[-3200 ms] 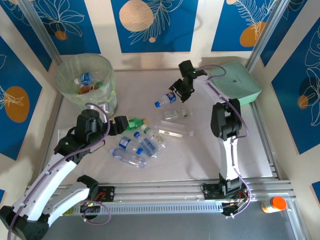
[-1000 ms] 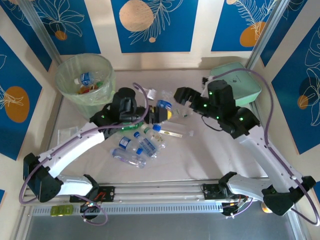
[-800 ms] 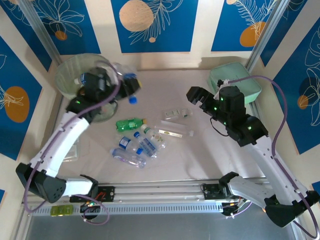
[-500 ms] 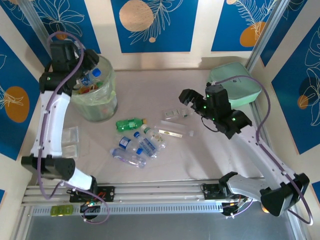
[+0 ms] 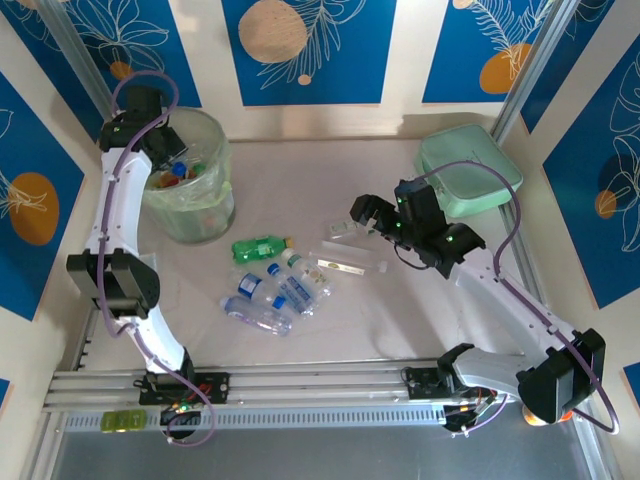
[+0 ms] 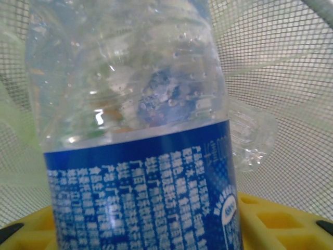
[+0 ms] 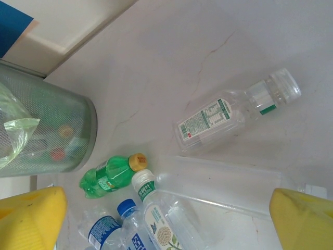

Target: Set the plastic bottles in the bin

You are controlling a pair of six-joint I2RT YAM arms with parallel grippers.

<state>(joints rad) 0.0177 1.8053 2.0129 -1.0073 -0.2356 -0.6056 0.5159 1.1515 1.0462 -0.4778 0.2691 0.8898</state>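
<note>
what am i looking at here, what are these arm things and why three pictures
These are two robot arms bolted to a table, each ending in a two-finger gripper. The wide picture is from a fixed camera overhead. The other two are from small cameras on each wrist, so the yellow shapes at their bottom edges are that arm's own fingers. The left gripper is over the bin, holding a clear blue-labelled bottle, seen close up in its wrist picture. The right gripper is open and empty above the table. Lying there are a green bottle, several blue-capped bottles, a clear green-labelled bottle and, in the far corner, a mint-green case.
</note>
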